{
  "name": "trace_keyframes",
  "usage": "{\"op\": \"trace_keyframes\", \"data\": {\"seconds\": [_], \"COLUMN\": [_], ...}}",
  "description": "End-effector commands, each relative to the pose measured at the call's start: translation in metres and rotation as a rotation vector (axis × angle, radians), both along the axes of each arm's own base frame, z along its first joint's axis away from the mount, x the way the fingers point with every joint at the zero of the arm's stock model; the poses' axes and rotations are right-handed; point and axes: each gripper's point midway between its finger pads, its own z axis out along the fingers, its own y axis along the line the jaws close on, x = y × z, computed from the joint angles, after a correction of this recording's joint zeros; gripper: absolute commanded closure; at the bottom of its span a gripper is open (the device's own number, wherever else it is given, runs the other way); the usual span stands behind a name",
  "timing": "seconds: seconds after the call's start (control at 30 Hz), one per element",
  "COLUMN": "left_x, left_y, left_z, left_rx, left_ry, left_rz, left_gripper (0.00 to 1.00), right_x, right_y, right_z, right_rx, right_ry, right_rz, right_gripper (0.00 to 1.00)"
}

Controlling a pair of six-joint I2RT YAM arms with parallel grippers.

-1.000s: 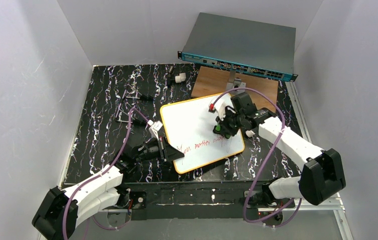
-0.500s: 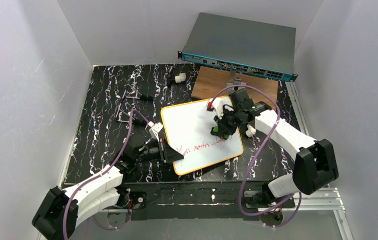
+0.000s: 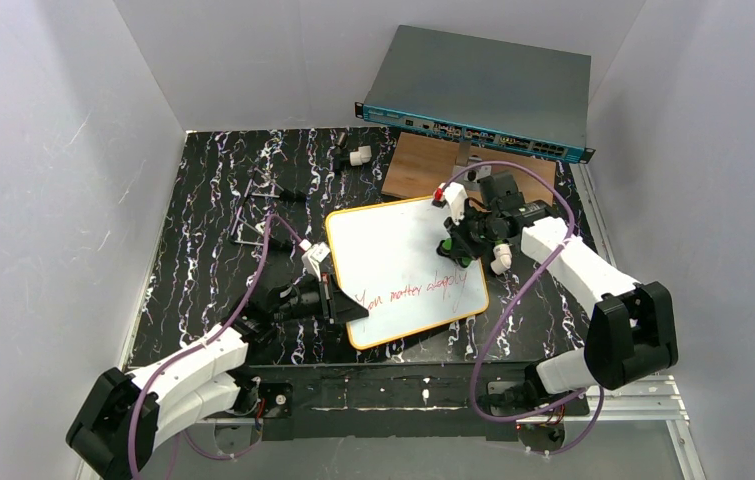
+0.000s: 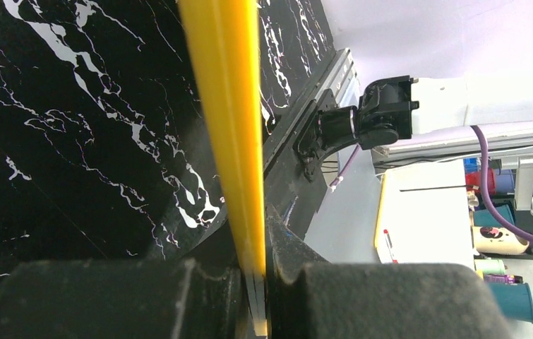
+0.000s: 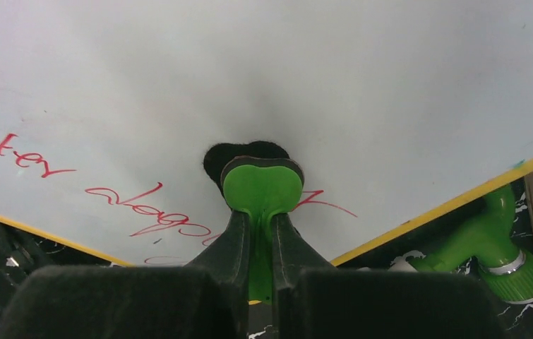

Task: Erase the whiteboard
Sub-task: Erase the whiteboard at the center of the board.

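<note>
The whiteboard [image 3: 393, 250] is held up above about the middle of the black marbled counter [image 3: 203, 220], turned askew, with its far corner close to the wooden board [image 3: 423, 160] behind it. From here the left gripper [image 3: 341, 303] is clamped on the near left edge. Its wrist view shows the yellow rim [image 4: 228, 127] pinched tight between the two dark fingers [image 4: 108, 296]. The right gripper [image 3: 461, 248] is down over the right-hand part of the whiteboard, closed around a green eraser [image 5: 262, 187] whose black felt pad [image 5: 246, 152] presses on the white surface. A line of red writing [image 5: 143, 215] runs along the near edge, passing right by the pad; the surface beyond it looks clean. A green piece with a silver ring [image 5: 493, 244] lies on the counter just off the rim on the right. At the back, a flat grey box [image 3: 483, 85] with a blue front full of ports rests partly over the wooden board.
</note>
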Motion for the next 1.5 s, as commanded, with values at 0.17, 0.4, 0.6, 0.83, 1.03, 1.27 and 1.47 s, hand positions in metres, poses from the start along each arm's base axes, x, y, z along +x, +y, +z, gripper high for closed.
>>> {"op": "trace_keyframes", "data": {"seconds": [0.17,0.4,0.6,0.83,1.03,1.27,1.47], "left_x": [0.0,0.001,-0.001,0.0,0.0,-0.002,-0.001], "left_y": [-0.009,-0.009,-0.008,-0.009,-0.01,-0.009,-0.01], "left_z": [0.066,0.06,0.057,0.061,0.058,0.057,0.057], "left_rx": [-0.116,-0.121,-0.126,-0.114,-0.118,-0.126,-0.133], "left_ry": [-0.273,-0.266,-0.262,-0.282,-0.279,-0.281,-0.28], "left_rz": [-0.087,-0.082,-0.082,-0.093,-0.094,-0.095,-0.098], "left_gripper": [1.0,1.0,1.0,1.0,1.0,1.0,1.0], "right_x": [-0.058,0.0,0.041,-0.044,-0.048,0.051,0.003], "right_y": [0.025,0.011,-0.035,0.011,0.033,-0.044,-0.027], "right_z": [0.01,0.023,0.004,-0.011,-0.005,-0.004,-0.027], "right_rx": [0.134,0.082,-0.063,0.032,0.052,-0.101,-0.092], "right_ry": [0.087,-0.047,-0.121,0.067,0.074,-0.142,-0.001], "right_rz": [0.285,0.012,-0.232,0.218,0.25,-0.318,-0.035], "right_gripper": [0.99,0.99,0.99,0.99,0.99,0.99,0.99]}}
